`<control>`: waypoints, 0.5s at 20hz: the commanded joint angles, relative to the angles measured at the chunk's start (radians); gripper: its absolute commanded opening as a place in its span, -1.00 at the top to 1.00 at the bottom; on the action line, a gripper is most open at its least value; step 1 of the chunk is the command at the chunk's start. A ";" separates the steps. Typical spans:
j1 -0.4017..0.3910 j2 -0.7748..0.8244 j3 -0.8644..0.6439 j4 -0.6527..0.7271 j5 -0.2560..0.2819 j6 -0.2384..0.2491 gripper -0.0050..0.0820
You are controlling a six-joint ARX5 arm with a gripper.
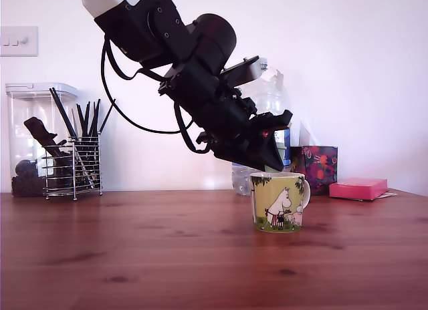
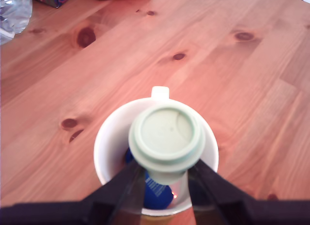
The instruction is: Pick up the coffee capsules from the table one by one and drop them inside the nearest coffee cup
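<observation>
My gripper (image 1: 271, 164) hangs just above the yellow-green coffee cup (image 1: 277, 203), which stands on the reddish-brown table (image 1: 147, 256). In the wrist view the gripper (image 2: 164, 172) is shut on the pale sage green coffee capsule (image 2: 165, 133). Its wide round face points at the camera, directly over the cup's white rim (image 2: 102, 142). The dark blue capsule (image 2: 157, 195) lies inside the cup, partly hidden by the green one and the fingers (image 2: 127, 188). In the exterior view the arm hides most of the held capsule.
Close behind the cup stand a clear water bottle (image 1: 267, 96), a dark patterned box (image 1: 319, 164) and a pink box (image 1: 358, 188). A wire utensil holder (image 1: 72, 166) and a clear container (image 1: 27, 133) sit at the back on the exterior view's left.
</observation>
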 commanded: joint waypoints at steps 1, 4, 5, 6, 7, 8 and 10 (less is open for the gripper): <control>-0.004 0.029 0.006 0.013 -0.012 0.008 0.72; -0.004 0.029 0.006 0.026 -0.012 0.008 0.70; -0.004 0.029 0.006 0.024 -0.012 0.008 0.60; -0.004 0.029 0.006 0.023 -0.012 0.008 0.41; -0.004 0.029 0.006 0.020 -0.012 0.013 0.14; -0.004 0.029 0.006 0.018 -0.012 0.028 -0.19; -0.004 0.029 0.006 0.016 -0.010 0.035 -0.67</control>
